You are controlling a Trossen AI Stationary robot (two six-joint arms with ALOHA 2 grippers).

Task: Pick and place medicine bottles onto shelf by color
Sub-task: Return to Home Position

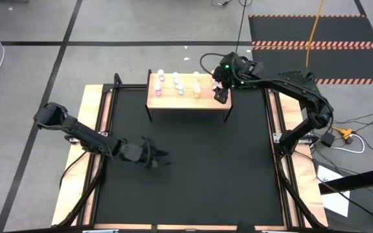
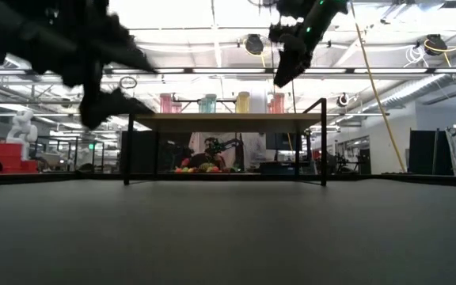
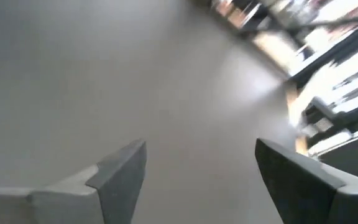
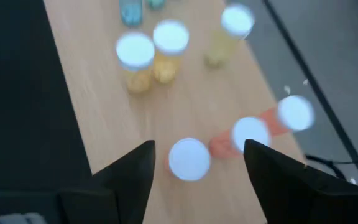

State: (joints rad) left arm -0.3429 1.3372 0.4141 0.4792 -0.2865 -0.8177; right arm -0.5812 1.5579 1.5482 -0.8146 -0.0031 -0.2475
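Now | right hand (image 1: 220, 95) spread, empty | orange bottle (image 4: 189, 159) just below, standing on shelf (image 1: 186, 103)

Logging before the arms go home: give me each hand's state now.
Left hand: open, holding nothing.
Right hand: open, holding nothing, above the shelf.

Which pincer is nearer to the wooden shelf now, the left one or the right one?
Right. The right pincer hangs above the right end of the shelf; the left pincer is over the black mat, well clear of it.
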